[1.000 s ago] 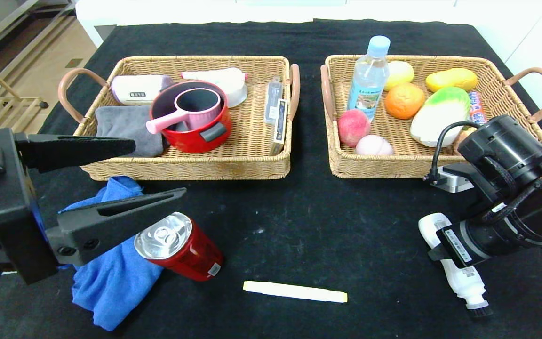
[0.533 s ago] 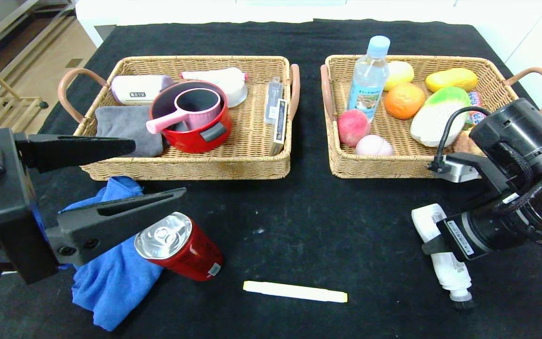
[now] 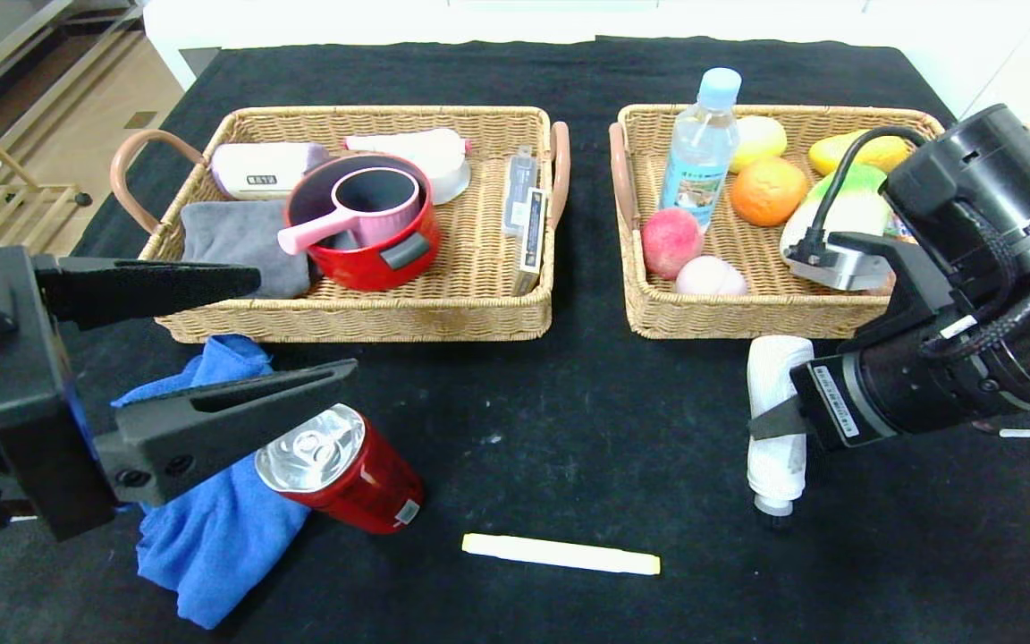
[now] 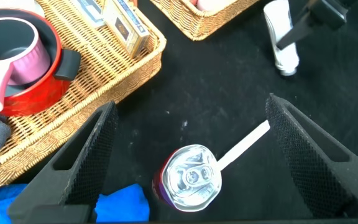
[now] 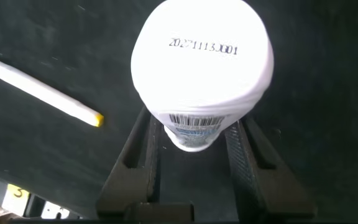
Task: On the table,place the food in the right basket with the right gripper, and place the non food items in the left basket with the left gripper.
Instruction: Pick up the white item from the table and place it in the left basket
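Note:
My right gripper (image 3: 770, 427) (image 5: 194, 134) is shut on the white bottle (image 3: 772, 376) (image 5: 201, 56), which hangs cap down over the table (image 3: 586, 402), just in front of the right basket (image 3: 721, 322). That basket holds the orange fruit (image 3: 767, 190) and the clear bottle (image 3: 701, 148). At the near left my left gripper (image 3: 305, 322) (image 4: 191, 106) stands open above the red can (image 3: 345, 470) (image 4: 191, 177), which stands beside the blue cloth (image 3: 211, 528). The pale yellow stick (image 3: 560, 554) (image 4: 244, 146) lies at the front centre. The left basket (image 3: 354, 322) is behind.
The left basket holds a red pot (image 3: 363, 224) with a pink cup, a grey cloth (image 3: 238, 234), and small boxes (image 3: 528, 215). Peaches (image 3: 671, 241), a cabbage (image 3: 837, 215) and other fruit fill the right basket. Black cloth lies bare between can and bottle.
My right gripper has raised the white bottle off the table and carried it left and toward the right basket; the bottle swung from lying flat to hanging cap down. The left arm barely moved.

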Controlling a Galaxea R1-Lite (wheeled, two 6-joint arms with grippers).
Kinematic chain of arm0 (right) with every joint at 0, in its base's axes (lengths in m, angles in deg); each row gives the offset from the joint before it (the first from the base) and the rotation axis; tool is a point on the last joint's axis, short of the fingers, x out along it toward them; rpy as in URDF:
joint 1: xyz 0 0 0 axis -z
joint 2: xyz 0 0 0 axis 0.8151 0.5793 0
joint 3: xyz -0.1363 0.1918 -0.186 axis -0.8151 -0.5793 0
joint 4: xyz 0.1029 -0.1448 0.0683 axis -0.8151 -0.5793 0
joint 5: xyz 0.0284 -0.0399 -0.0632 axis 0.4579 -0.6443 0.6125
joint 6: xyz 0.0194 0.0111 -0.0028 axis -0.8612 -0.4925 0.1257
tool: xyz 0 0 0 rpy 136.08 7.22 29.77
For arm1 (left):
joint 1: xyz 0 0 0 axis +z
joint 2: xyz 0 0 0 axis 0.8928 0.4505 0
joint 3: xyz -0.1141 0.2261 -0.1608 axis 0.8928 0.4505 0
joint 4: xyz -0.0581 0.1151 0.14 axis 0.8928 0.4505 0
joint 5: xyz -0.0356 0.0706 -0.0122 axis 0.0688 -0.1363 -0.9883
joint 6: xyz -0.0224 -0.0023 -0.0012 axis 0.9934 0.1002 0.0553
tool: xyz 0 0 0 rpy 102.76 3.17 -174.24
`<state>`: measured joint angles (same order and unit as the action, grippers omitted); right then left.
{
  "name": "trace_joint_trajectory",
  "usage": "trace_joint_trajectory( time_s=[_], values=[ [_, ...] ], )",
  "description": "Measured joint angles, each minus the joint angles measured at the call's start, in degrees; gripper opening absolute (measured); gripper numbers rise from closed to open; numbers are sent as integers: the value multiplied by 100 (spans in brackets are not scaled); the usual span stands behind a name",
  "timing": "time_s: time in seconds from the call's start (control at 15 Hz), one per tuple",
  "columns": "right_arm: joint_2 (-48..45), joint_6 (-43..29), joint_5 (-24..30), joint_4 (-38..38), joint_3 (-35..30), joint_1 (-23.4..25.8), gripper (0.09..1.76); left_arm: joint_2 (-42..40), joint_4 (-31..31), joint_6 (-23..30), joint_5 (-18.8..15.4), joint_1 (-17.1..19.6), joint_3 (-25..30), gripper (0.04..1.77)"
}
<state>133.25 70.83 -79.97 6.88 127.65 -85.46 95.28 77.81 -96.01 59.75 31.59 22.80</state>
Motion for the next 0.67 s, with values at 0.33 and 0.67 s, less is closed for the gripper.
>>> trace_joint_trajectory(
  time_s=[0.33,0.67],
  values=[
    [-17,-44,247,-15,143,-22,66,28,-2,0,0,0,9,172],
    [-215,-44,411,-24,182,-6,65,41,-2,0,-5,0,12,172]
  ],
)
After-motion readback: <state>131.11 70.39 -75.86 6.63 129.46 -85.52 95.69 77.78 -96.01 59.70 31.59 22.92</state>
